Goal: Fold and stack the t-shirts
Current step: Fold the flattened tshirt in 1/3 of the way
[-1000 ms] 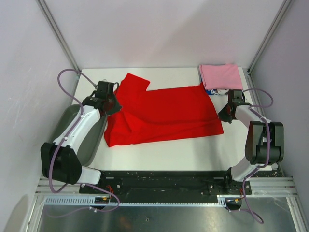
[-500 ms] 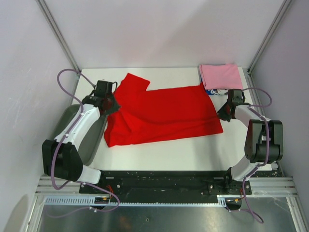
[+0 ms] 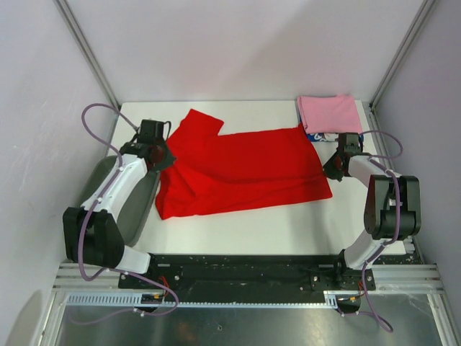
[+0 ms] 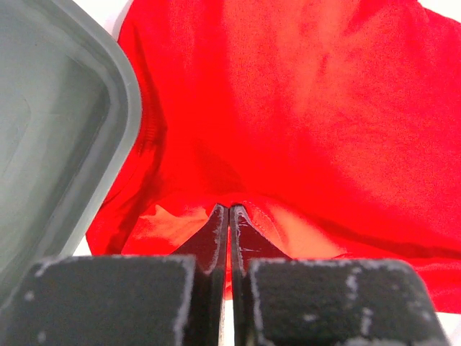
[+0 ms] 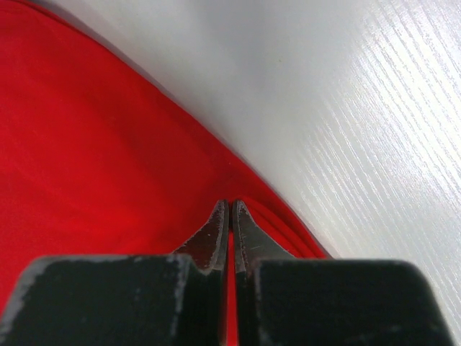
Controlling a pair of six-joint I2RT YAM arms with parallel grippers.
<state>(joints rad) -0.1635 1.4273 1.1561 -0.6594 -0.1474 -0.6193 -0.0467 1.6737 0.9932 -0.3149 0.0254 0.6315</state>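
Note:
The red t-shirt (image 3: 245, 169) lies spread across the middle of the table, its print side hidden. My left gripper (image 3: 164, 155) is shut on the red t-shirt's left edge (image 4: 238, 144), beside the tray. My right gripper (image 3: 328, 169) is shut on the shirt's right edge (image 5: 108, 144). A folded pink t-shirt (image 3: 330, 113) lies at the back right corner. A bit of blue cloth with white print (image 3: 320, 136) shows under the pink one's near edge.
A grey-green plastic tray (image 3: 108, 189) sits on the table's left side, under my left arm; its rim fills the left of the left wrist view (image 4: 108, 108). Bare white table (image 3: 274, 223) runs along the front. Frame posts stand at the back corners.
Both grippers have shifted slightly to the left, keeping hold of the shirt's edges. The shirt's right edge has drawn a little inward.

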